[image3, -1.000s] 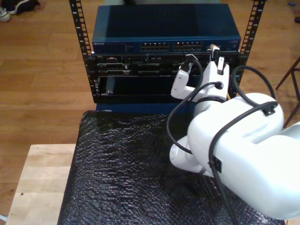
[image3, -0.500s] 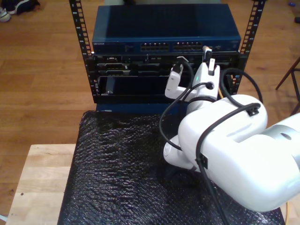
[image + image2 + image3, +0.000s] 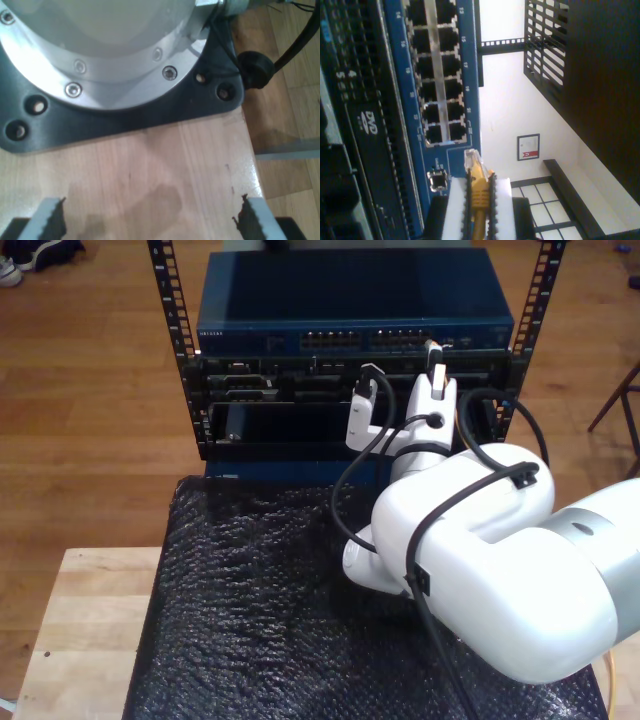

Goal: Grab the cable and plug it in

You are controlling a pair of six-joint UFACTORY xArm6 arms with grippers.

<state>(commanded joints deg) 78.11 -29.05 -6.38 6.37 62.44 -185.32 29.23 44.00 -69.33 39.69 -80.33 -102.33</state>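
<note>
The yellow cable [image 3: 479, 192] is clamped in my second gripper [image 3: 479, 200], clear plug [image 3: 473, 161] aimed at the blue switch [image 3: 452, 90] ports for insertion, while my first gripper [image 3: 150, 220] is held apart over the wooden table [image 3: 165, 170].

White arm [image 3: 480, 550] with looped black hose [image 3: 345, 495]; silver flange [image 3: 100, 55] (screwed) on black base plate [image 3: 150, 115]

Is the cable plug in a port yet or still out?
Out. In the second wrist view the cable plug tip sits short of the blue switch, clamped in my second tool.
</note>
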